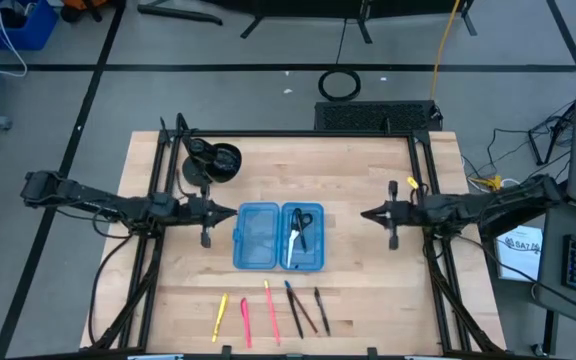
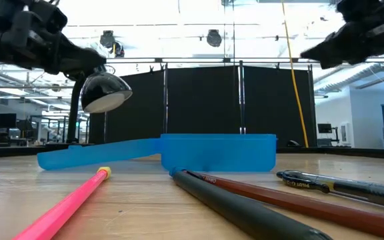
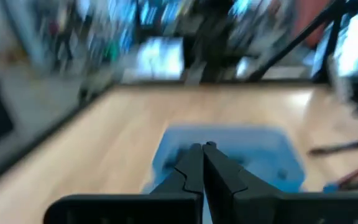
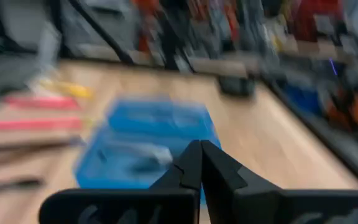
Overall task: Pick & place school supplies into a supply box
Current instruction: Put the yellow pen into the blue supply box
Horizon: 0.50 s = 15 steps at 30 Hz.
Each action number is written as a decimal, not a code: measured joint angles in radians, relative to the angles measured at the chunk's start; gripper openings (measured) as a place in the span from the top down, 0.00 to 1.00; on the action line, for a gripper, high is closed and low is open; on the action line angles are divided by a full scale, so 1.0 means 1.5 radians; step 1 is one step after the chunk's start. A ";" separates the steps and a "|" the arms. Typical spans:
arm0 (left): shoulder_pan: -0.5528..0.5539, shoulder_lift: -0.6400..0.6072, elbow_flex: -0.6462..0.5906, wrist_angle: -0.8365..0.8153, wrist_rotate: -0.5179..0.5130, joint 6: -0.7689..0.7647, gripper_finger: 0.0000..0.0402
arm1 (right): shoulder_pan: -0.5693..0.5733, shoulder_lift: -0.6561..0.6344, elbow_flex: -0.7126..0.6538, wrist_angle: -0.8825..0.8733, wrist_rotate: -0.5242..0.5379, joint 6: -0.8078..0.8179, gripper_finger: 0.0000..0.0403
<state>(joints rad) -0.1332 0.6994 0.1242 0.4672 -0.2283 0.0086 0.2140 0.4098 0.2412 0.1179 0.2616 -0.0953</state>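
Note:
The supply box [image 1: 278, 237] lies open at the table's middle, a translucent blue case of two halves. Scissors with black handles [image 1: 301, 226] lie in its right half. Several pens and pencils lie in a row near the table's near edge: yellow [image 1: 220, 316], pink-red [image 1: 246, 322], another pink one [image 1: 270, 311], blue-tipped [image 1: 294, 308] and dark [image 1: 320, 308]. My left gripper [image 1: 230, 211] hovers above the table just left of the box, shut. My right gripper [image 1: 366, 213] hovers right of the box, shut. Both point toward the box.
A black round stand [image 1: 211, 161] sits on the table far-left of the box. Black frame rails [image 1: 154, 250] run along the table's left and right sides. Bare wood lies between the box and the row of pens.

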 joint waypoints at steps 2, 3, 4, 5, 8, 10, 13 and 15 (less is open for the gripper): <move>-0.028 0.006 0.071 -0.174 -0.079 -0.075 0.99 | -0.003 -0.043 -0.039 0.074 -0.036 -0.022 1.00; -0.049 0.015 0.112 -0.261 -0.120 -0.123 0.99 | -0.005 -0.060 -0.057 0.104 -0.037 -0.023 1.00; -0.074 0.027 0.154 -0.349 -0.157 -0.178 0.99 | -0.006 -0.073 -0.074 0.127 -0.033 -0.019 1.00; -0.102 0.042 0.193 -0.432 -0.188 -0.243 0.99 | -0.007 -0.083 -0.091 0.141 -0.023 -0.016 1.00; -0.202 0.107 0.307 -0.620 -0.239 -0.435 0.99 | -0.007 -0.099 -0.131 0.150 -0.001 -0.012 1.00; -0.274 0.167 0.380 -0.718 -0.250 -0.576 0.99 | -0.007 -0.103 -0.148 0.150 0.000 -0.002 1.00; -0.370 0.278 0.501 -0.855 -0.242 -0.790 1.00 | -0.006 -0.097 -0.148 0.101 -0.003 0.030 1.00; -0.424 0.360 0.587 -0.953 -0.220 -0.935 1.00 | -0.006 -0.097 -0.148 0.107 -0.001 0.033 1.00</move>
<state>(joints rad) -0.7688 1.2402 1.0053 -0.9627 -0.5577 -1.3942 0.2047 0.2645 0.0193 0.2783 0.2605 -0.0457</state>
